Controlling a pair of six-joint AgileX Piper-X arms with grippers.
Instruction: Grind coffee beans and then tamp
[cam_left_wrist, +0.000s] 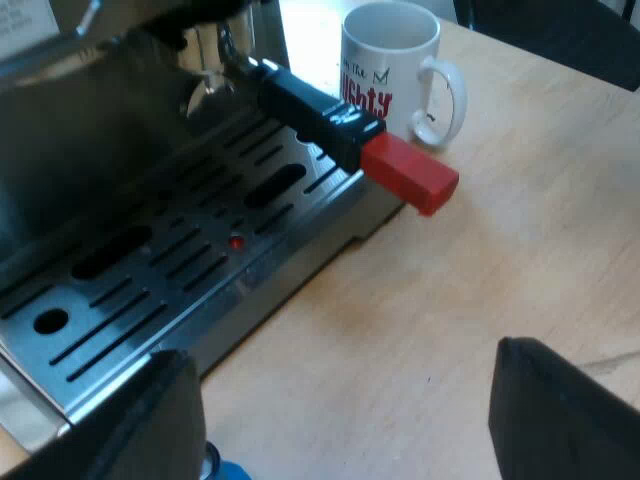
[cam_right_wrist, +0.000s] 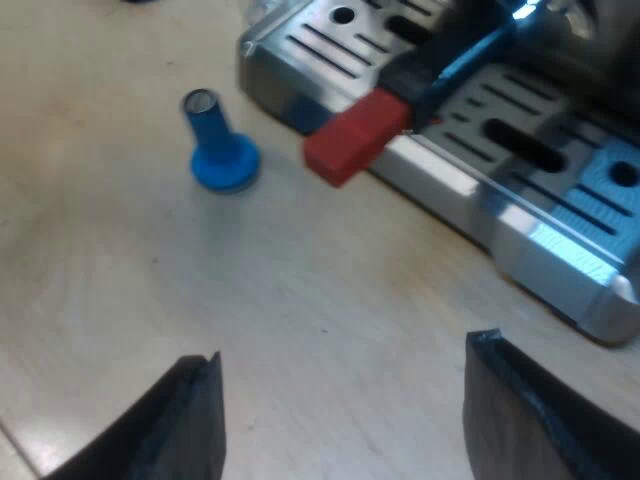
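Red-tipped and rigid, the holder (cam_left_wrist: 325, 118) sits locked in the espresso machine (cam_left_wrist: 150, 260), its handle jutting out ahead of my left gripper (cam_left_wrist: 350, 420), whose fingers are spread wide on nothing. It looks stiff and fairly heavy, best clasped on the dark grip behind the red. My right gripper (cam_right_wrist: 345, 420) — equally wide, empty — faces the blue tamper (cam_right_wrist: 222, 150), upright on the table (cam_right_wrist: 150, 300) ahead: light, smooth — take its stem.
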